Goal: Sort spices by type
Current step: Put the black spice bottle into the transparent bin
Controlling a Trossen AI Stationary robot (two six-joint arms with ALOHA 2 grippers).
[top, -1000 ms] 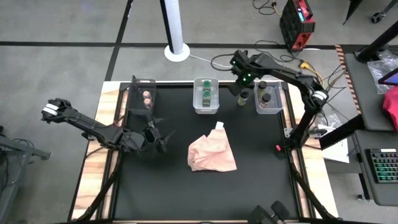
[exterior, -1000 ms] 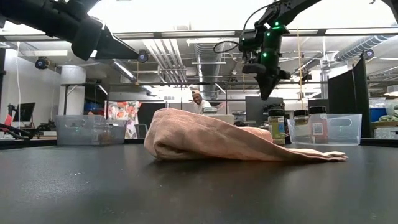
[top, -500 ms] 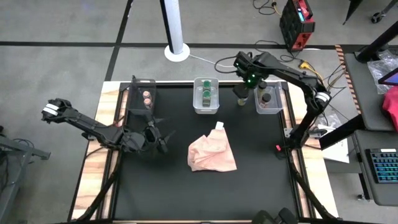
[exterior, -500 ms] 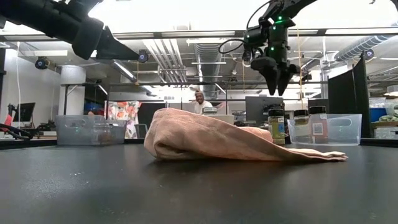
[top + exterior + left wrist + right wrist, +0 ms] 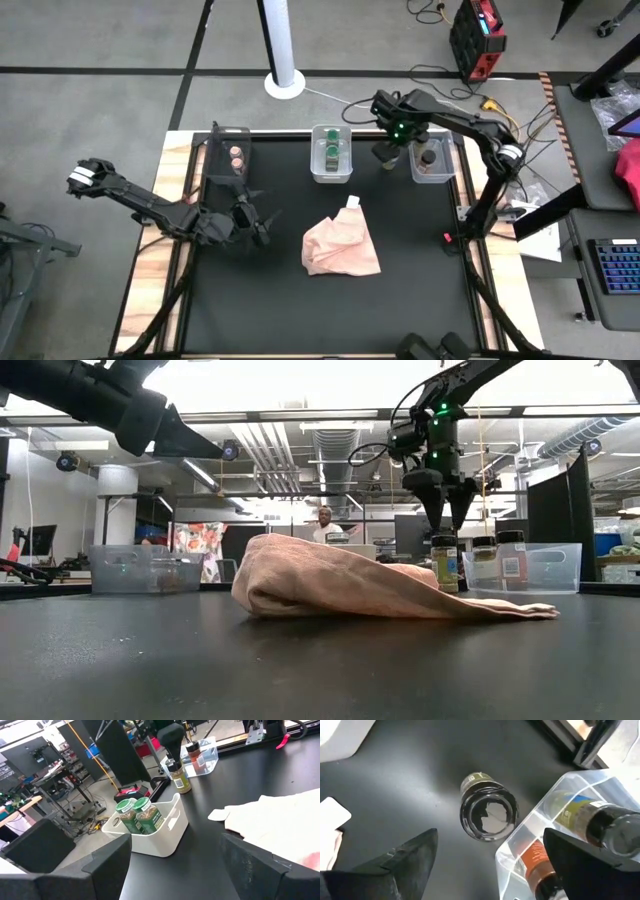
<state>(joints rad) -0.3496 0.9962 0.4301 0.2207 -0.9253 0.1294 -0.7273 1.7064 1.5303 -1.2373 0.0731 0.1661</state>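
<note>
One black-lidded spice jar (image 5: pixel 487 815) upright on black table (image 5: pixel 400 290), just beside clear bin (image 5: pixel 555 805). Right gripper (image 5: pixel 446 520) directly above, jaws spread, empty. Left gripper (image 5: pixel 250 222) idle, part open. Likely light, rigid, slick; grip mid-body.

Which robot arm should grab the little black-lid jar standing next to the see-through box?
Probably the right. Its tool hangs open directly above the black-lidded jar beside the clear bin. The left tool waits far across the table.
</note>
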